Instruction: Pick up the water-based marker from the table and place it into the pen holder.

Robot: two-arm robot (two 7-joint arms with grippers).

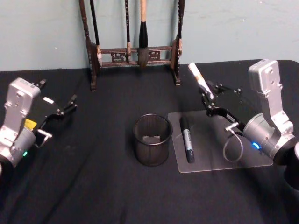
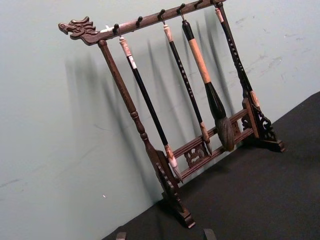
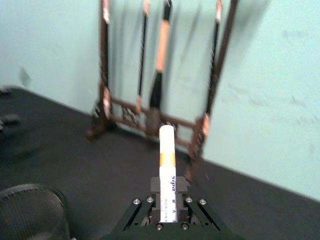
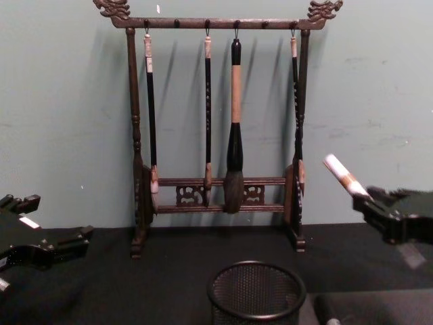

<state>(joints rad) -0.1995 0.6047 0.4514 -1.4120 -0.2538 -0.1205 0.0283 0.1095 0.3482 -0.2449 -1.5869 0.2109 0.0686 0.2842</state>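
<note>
My right gripper [image 1: 208, 100] is shut on a white marker [image 1: 200, 80] with an orange band, holding it in the air above the back of a clear mat [image 1: 252, 158]. The marker tilts up and back toward the wall; its free end [image 3: 166, 150] points at the brush rack. The pen holder [image 1: 152, 140], a round black mesh cup, stands upright at the table's middle, to the left of the held marker and lower [image 4: 256, 292]. A black marker [image 1: 187, 139] lies on the clear mat beside the holder. My left gripper [image 1: 70, 105] rests open at the far left.
A tall dark wooden brush rack [image 4: 216, 183] with several hanging brushes stands at the back against the wall. Black cloth [image 1: 93, 186] covers the table.
</note>
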